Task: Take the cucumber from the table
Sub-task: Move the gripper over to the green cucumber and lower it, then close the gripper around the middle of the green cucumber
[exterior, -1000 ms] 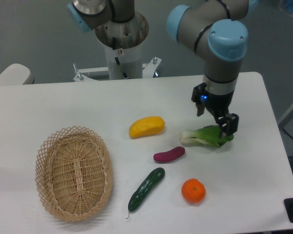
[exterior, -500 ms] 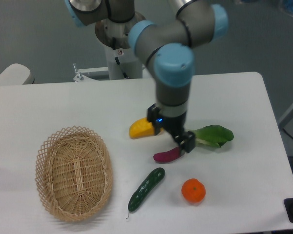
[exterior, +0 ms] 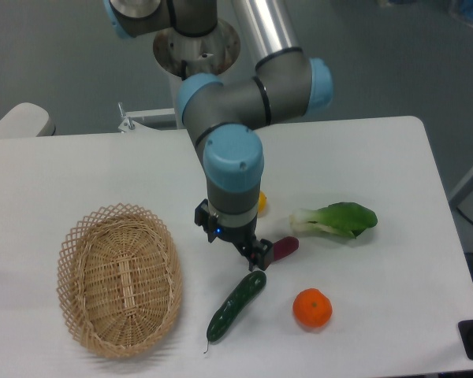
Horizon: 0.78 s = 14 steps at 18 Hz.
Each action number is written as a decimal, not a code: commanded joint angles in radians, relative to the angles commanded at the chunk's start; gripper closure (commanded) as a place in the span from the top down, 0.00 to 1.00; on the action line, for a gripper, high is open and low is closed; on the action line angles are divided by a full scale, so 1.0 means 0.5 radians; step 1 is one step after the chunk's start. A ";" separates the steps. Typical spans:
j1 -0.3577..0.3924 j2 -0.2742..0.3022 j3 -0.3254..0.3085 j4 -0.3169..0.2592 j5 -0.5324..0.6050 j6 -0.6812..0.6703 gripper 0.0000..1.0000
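White bench (exterior: 394, 150) carries all | cucumber (exterior: 236, 305) lies diagonally near front edge, between wicker basket (exterior: 120, 279) and orange (exterior: 312, 308) | tool (exterior: 252, 256) hovers just above cucumber's upper end | tool is fully open

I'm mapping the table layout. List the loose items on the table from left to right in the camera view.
Wicker basket → cucumber → orange → bok choy. The purple sweet potato and the yellow item are partly hidden behind the arm, so I leave them out.
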 joint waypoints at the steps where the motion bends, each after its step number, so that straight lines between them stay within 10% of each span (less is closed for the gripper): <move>1: 0.009 -0.031 0.018 0.009 -0.003 0.006 1.00; 14: 0.012 -0.209 0.006 0.209 0.031 0.012 1.00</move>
